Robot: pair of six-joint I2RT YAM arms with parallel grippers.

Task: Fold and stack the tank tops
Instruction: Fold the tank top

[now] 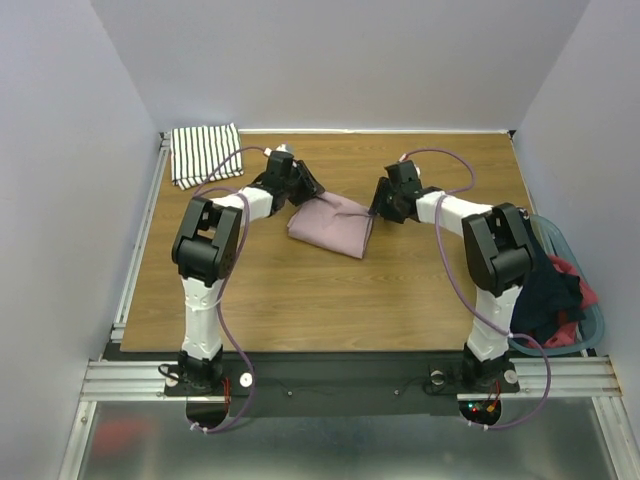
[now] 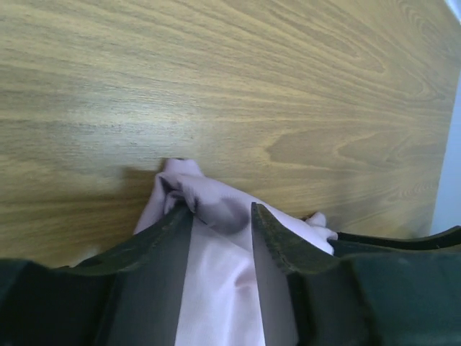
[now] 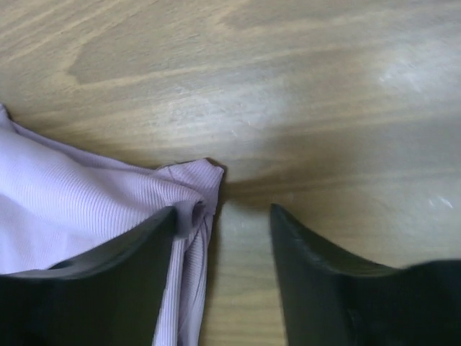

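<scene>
From above we see two tank tops on a brown wood-grain worktop [image 1: 400, 290]. The first is a white tank top with thin black stripes [image 1: 205, 153], folded into a small square. It lies well beyond and to the left of the left end effector [image 1: 305, 190]. The second is a plain dusty pink tank top [image 1: 332, 226], folded into a soft rough rectangle. It lies between the two end effectors, with the right end effector [image 1: 375, 208] at its opposite edge. Past the worktop's right edge, beside the right arm, one translucent bin [image 1: 598, 320] holds a dark navy garment [image 1: 545, 285] and a red garment [image 1: 585, 295], both crumpled.

In the left wrist view, the left end effector [image 2: 222, 216] has two dark fingers [image 2: 162, 274] standing apart. Smooth pink cloth [image 2: 216, 288] runs between them and bunches into a rounded lump at their tips. The cloth looks loose rather than pinched. Bare wood [image 2: 216, 86] stretches ahead.

In the right wrist view, the right end effector [image 3: 225, 213] is also spread. One finely ribbed corner of the pink top [image 3: 72, 209] touches its left finger. Bare wood [image 3: 288, 86] shows in the gap, and nothing is clamped.
</scene>
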